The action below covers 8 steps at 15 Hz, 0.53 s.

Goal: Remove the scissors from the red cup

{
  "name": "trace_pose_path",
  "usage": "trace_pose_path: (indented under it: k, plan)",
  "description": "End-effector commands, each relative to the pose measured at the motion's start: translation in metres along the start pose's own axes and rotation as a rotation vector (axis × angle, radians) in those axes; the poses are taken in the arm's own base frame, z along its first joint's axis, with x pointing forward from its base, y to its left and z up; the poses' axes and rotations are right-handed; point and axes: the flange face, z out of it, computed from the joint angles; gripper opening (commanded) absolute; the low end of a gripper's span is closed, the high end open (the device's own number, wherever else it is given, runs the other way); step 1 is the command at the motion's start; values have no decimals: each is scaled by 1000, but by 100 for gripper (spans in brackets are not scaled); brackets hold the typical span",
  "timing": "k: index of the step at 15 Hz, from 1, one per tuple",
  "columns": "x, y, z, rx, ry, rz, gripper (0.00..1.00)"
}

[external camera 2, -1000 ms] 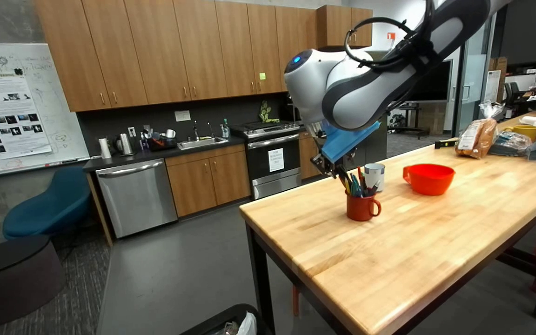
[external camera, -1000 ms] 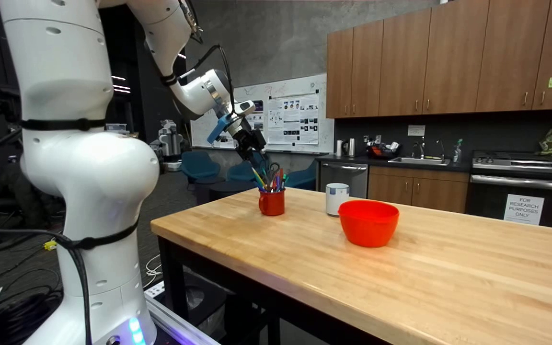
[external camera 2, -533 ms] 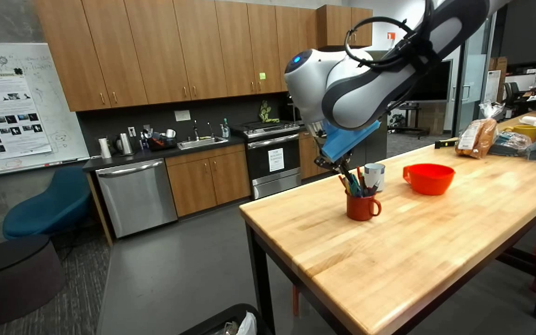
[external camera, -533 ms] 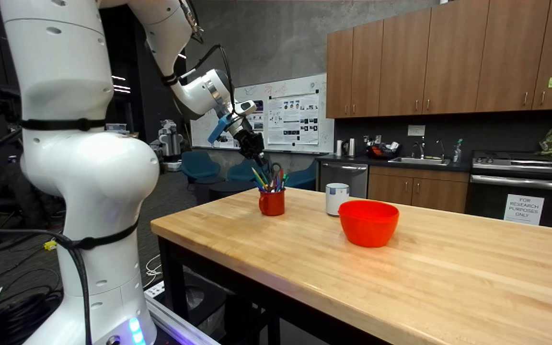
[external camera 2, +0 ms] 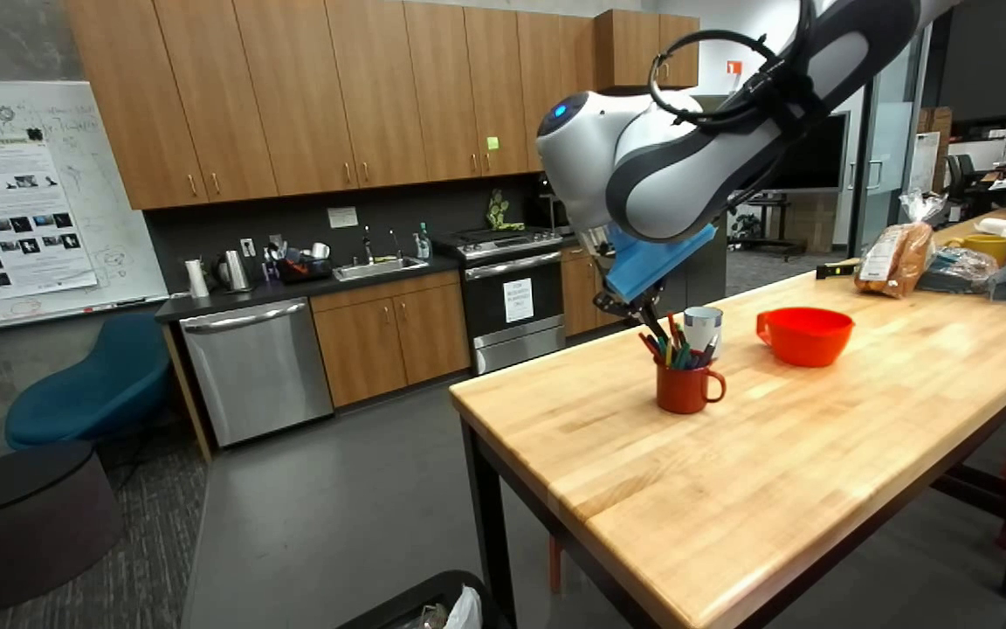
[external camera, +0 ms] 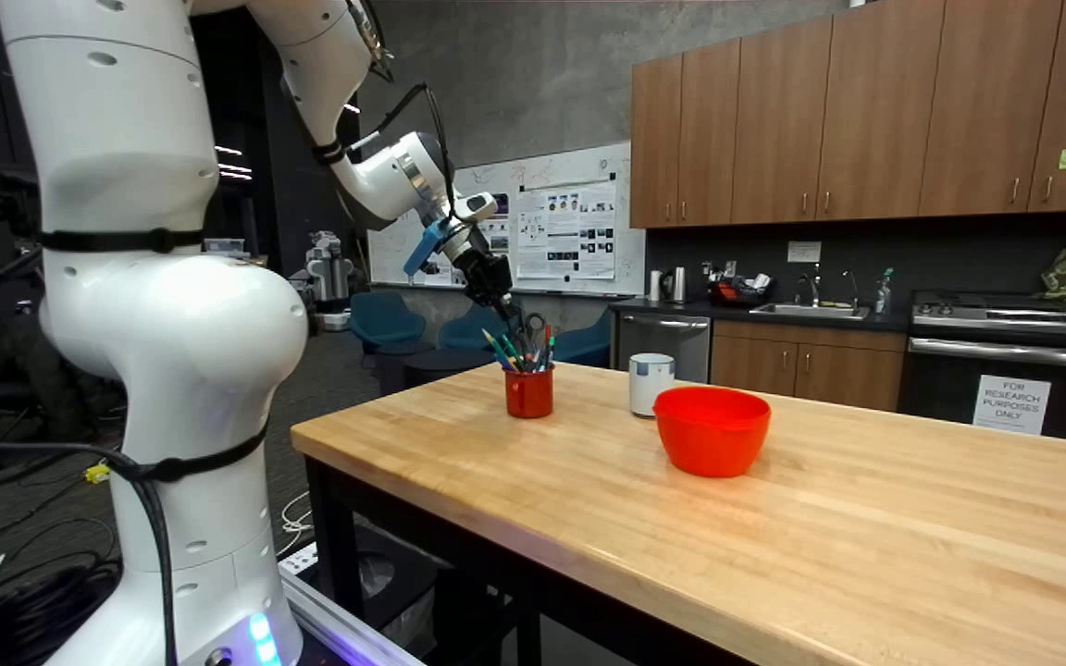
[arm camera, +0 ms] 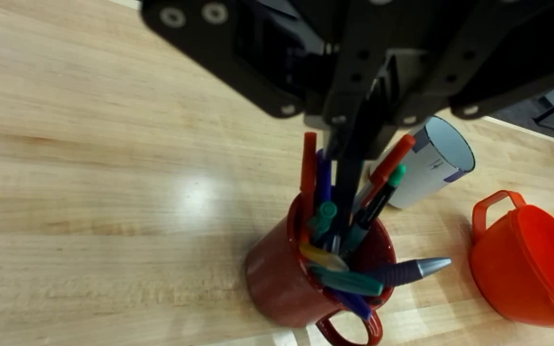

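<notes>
The red cup (external camera: 529, 394) stands upright on the wooden table, packed with pens and pencils; its handle (external camera 2: 718, 387) shows too. A dark looped handle of the scissors (external camera: 535, 323) rises above the rim in an exterior view. From above, the wrist view has my gripper (arm camera: 356, 154) over the cup (arm camera: 284, 276), its fingers closed on a flat dark strip (arm camera: 347, 190), which I take for the scissors; it runs down among the pens. The lower part is hidden in the cup. Red pens (arm camera: 308, 161) stand close on both sides of the fingertips.
A white mug (arm camera: 421, 168) stands just behind the cup. The wide red bowl (external camera 2: 809, 336) is farther along the table (external camera 2: 817, 454). A bread bag (external camera 2: 894, 260) and other packages lie at the far end.
My gripper has closed over the last second. Since half a second ago the red cup has slid slightly right in both exterior views and turned a little, and its pens have shifted.
</notes>
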Motion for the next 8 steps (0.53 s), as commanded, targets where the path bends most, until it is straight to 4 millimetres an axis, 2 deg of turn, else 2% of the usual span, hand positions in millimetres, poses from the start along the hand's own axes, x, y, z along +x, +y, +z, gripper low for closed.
trace_pose_path:
  k: [1, 8]
  plan:
    - [-7, 18, -15, 9, 11, 19, 3]
    - [-21, 44, -63, 42, 60, 18, 3]
